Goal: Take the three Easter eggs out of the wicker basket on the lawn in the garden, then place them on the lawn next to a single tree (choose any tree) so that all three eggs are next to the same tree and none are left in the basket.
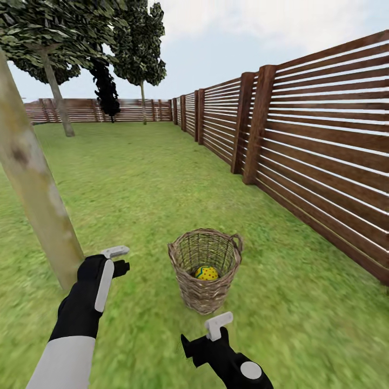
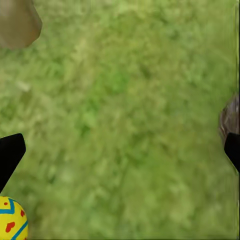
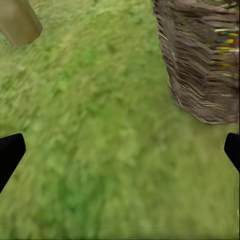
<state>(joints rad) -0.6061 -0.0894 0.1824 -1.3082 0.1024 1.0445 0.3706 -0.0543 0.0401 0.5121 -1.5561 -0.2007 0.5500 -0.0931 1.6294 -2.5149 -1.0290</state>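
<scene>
The right pincer hovers over the lawn nearest the camera, its jaws spread wide and empty. In the right wrist view the two dark fingertips sit at opposite edges with bare grass between them.

The basket stands upright on the grass just beyond the right pincer, slightly toward the left arm's side of it. One egg lies visible at the bottom, seen through the open mouth. Coloured flecks show through the weave in the right wrist view; how many eggs remain inside cannot be told.

The left pincer hangs beside the trunk, level with the basket and apart from it. Its jaws are also spread, holding nothing. In the left wrist view a second egg lies on the grass near one fingertip, with the trunk base close by.

Judgement: the right arm is nearer the basket. The coming move turns on the basket's depth. The egg lies forward of and below the right pincer, so the pincer has to rise over the rim and descend vertically through the mouth. The egg's long axis cannot be read here.

The fence runs away along the right side. More trees stand far off.
</scene>
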